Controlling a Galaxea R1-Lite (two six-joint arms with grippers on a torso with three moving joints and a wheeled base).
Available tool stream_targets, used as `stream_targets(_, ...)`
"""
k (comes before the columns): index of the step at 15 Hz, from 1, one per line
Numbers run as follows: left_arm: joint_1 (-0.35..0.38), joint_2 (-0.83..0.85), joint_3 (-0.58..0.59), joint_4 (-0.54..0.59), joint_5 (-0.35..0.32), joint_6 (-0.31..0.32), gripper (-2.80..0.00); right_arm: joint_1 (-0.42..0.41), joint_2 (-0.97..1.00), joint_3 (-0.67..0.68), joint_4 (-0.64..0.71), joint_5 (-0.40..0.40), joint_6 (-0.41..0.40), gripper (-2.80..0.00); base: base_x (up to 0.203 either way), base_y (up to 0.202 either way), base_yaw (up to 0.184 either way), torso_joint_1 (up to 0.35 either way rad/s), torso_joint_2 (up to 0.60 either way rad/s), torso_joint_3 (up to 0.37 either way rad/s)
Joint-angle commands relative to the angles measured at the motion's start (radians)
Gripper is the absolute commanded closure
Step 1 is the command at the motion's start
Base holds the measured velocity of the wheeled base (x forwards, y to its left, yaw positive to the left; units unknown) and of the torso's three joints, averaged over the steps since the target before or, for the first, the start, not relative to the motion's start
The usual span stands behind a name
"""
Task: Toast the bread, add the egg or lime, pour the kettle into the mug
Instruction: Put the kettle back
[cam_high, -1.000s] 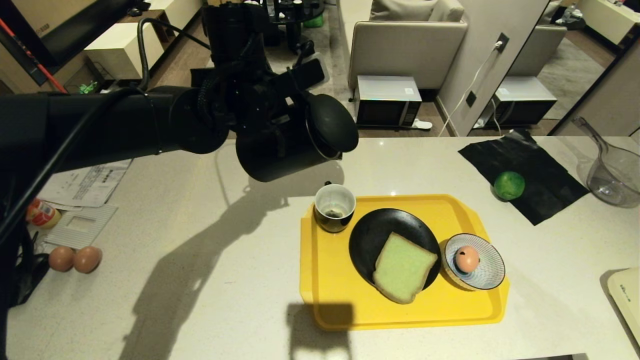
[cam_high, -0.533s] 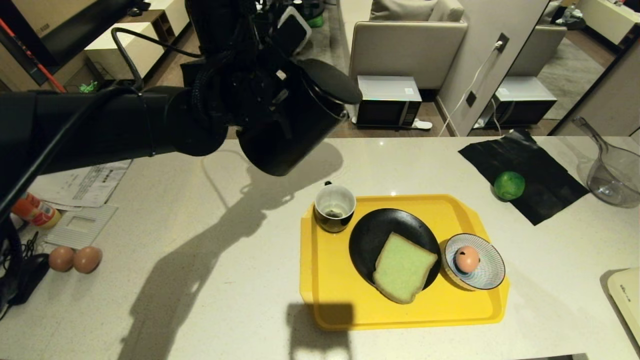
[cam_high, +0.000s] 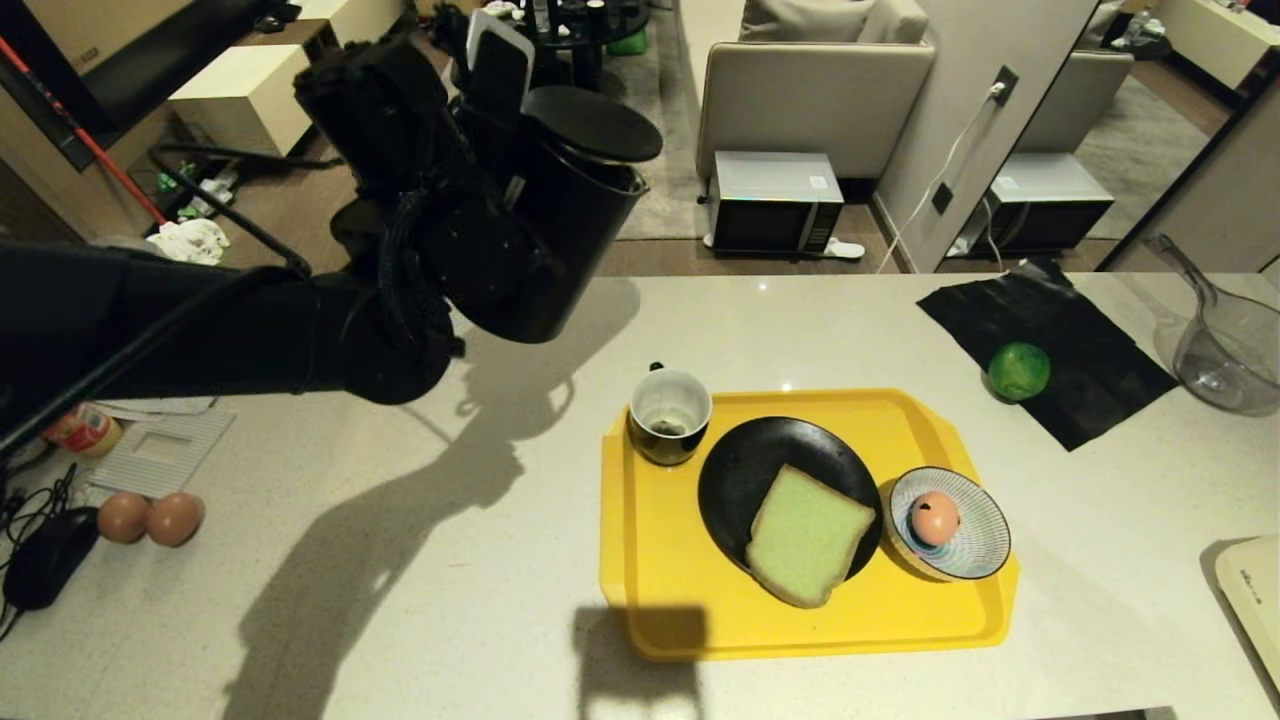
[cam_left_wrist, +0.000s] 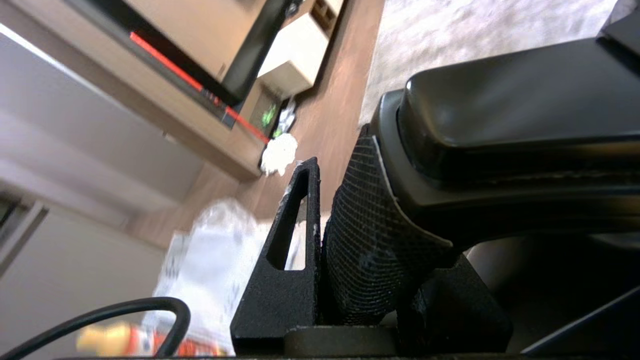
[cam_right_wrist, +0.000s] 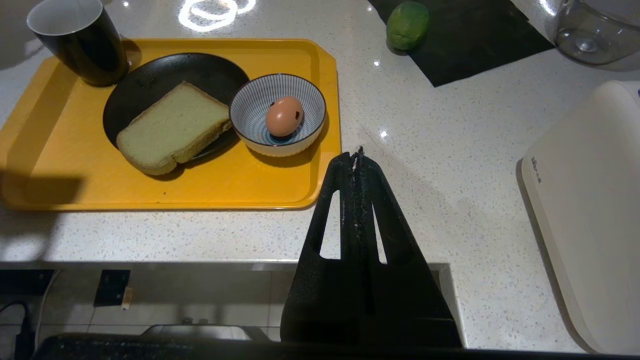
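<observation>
My left gripper (cam_left_wrist: 345, 210) is shut on the mesh-wrapped handle (cam_left_wrist: 370, 240) of the black kettle (cam_high: 560, 220). The kettle hangs nearly upright above the counter's back left, up and left of the mug (cam_high: 669, 415), with its lid ajar. The mug stands at the far left corner of the yellow tray (cam_high: 650, 560). The bread (cam_high: 808, 535) lies on a black plate (cam_high: 740, 470). The spotted egg (cam_high: 934, 517) sits in a striped bowl (cam_high: 975, 560). The lime (cam_high: 1018, 370) rests on a black sheet (cam_high: 1080, 340). My right gripper (cam_right_wrist: 356, 155) is shut and empty over the counter's front edge, right of the tray.
Two brown eggs (cam_high: 150, 517) and papers (cam_high: 160, 450) lie at the counter's left edge. A clear jug (cam_high: 1225, 345) stands at the back right, and a white appliance (cam_high: 1255, 590) at the right edge.
The left arm has swung the kettle from tipped over beside the mug to nearly upright, moving it up and to the left. Its lid is still ajar.
</observation>
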Motion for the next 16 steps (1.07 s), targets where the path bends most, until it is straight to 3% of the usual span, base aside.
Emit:
stream_targets(1,0.007,-0.035,0.208,-0.188,0.020,-0.019,0.00,0.000,0.002,0.026,-0.001,0.000,0.000,0.00,0.000,0.000,0.000,0.000,0.00,0.000)
stream_targets(3,0.008,-0.025,0.348,-0.376,0.028,-0.091,0.00,0.000,0.002,0.026,-0.001,0.000,0.000,0.00,0.000,0.000,0.000,0.000,0.00,0.000)
stream_targets(6,0.010,0.060,0.400,-0.566,0.029,-0.163,0.00,0.000,0.002,0.026,-0.001,0.000,0.001,0.00,0.000,0.000,0.000,0.000,0.00,0.000)
stream_targets(8,0.027,0.086,0.404,-0.582,0.026,-0.225,0.00,0.000,0.002,0.026,-0.001,0.000,0.001,0.00,0.000,0.000,0.000,0.000,0.00,0.000)
stream_targets(12,0.083,0.097,0.427,-0.582,0.026,-0.269,0.00,0.000,0.002,0.026,-0.001,0.000,0.000,0.00,0.000,0.000,0.000,0.000,0.00,0.000)
stream_targets(16,0.136,0.120,0.475,-0.582,0.026,-0.361,0.00,0.000,0.002,0.026,-0.001,0.000,0.000,0.00,0.000,0.000,0.000,0.000,0.00,0.000)
